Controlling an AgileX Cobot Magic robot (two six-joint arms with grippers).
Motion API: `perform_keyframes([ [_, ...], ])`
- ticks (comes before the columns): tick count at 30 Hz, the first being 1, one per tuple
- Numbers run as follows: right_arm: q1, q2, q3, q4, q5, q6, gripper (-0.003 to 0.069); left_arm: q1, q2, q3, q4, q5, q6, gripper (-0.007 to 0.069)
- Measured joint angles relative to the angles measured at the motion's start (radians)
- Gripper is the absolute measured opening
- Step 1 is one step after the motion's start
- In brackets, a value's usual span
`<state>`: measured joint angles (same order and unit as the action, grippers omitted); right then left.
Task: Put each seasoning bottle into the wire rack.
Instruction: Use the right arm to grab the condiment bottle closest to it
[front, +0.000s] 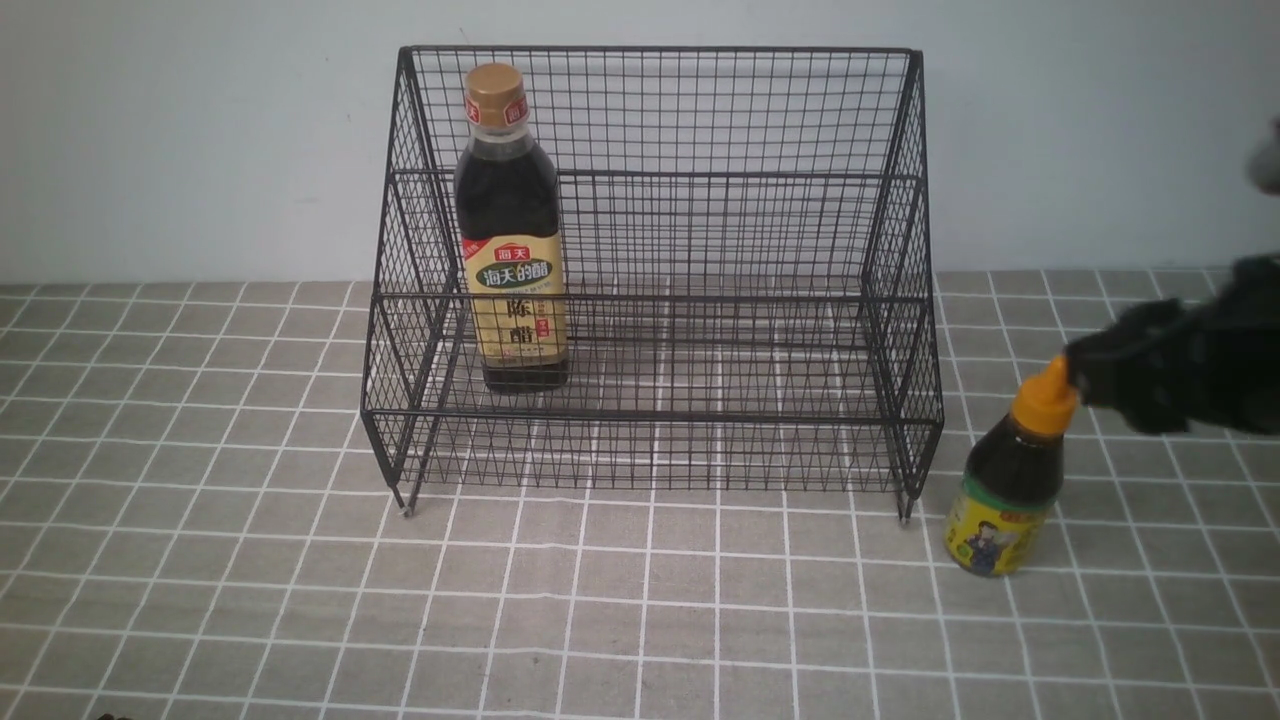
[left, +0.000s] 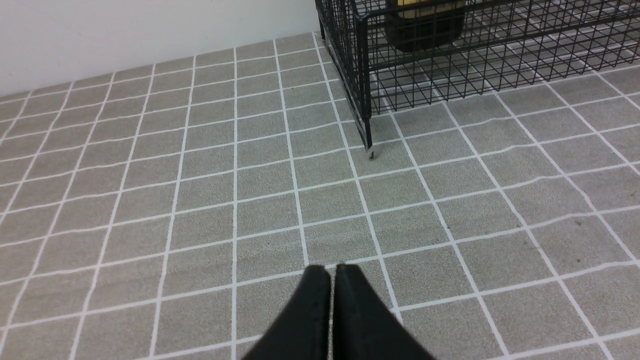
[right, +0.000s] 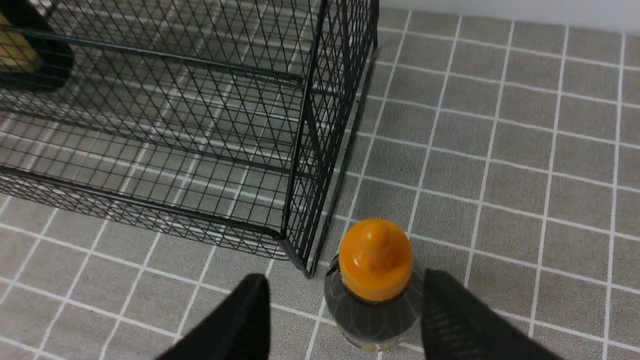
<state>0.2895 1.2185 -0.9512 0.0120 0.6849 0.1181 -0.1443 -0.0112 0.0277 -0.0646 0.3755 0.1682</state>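
The tall seasoning bottle (front: 512, 260), gold-capped with a tan label, stands upright on the lower tier at the left end of the black wire rack (front: 650, 415). Outside the rack, by its front right foot, the short seasoning bottle (front: 1005, 490) with the orange cap (right: 375, 260) stands on the table. My right gripper (right: 346, 275) is open, its fingers still higher than that bottle's neck. My left gripper (left: 330, 270) is shut and empty, low over the table in front of the rack's left foot (left: 370, 150).
The table wears a grey cloth with a white grid (front: 640, 620). A pale wall (front: 200, 130) rises right behind the rack. The rack's right end (right: 305, 125) stands a short way from the short bottle.
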Motion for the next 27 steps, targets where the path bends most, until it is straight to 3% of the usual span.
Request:
perform_keyframes([
  [5, 0.0, 0.13, -0.073, -0.003, 0.055, 0.001, 0.0541, 0.0, 0.0, 0.0, 0.0, 0.0, 0.0, -0.0007],
  [10, 0.0, 0.201, -0.08, -0.021, 0.058, 0.028, 0.0553, 0.0, 0.0, 0.0, 0.0, 0.0, 0.0, -0.0007],
  [14, 0.0, 0.258, -0.081, -0.111, 0.054, 0.105, 0.0542, 0.0, 0.0, 0.0, 0.0, 0.001, 0.0, -0.0007],
  [20, 0.0, 0.304, -0.082, -0.163, -0.01, 0.151, 0.045, 0.0, 0.0, 0.0, 0.0, 0.001, 0.0, -0.0007],
  [23, 0.0, 0.31, -0.082, -0.156, -0.013, 0.15, 0.0288, 0.0, 0.0, 0.0, 0.0, 0.001, 0.0, -0.0007],
  [27, 0.0, 0.308, -0.092, -0.148, 0.012, 0.123, 0.0296, 0.0, 0.0, 0.0, 0.0, 0.001, 0.0, -0.0007],
])
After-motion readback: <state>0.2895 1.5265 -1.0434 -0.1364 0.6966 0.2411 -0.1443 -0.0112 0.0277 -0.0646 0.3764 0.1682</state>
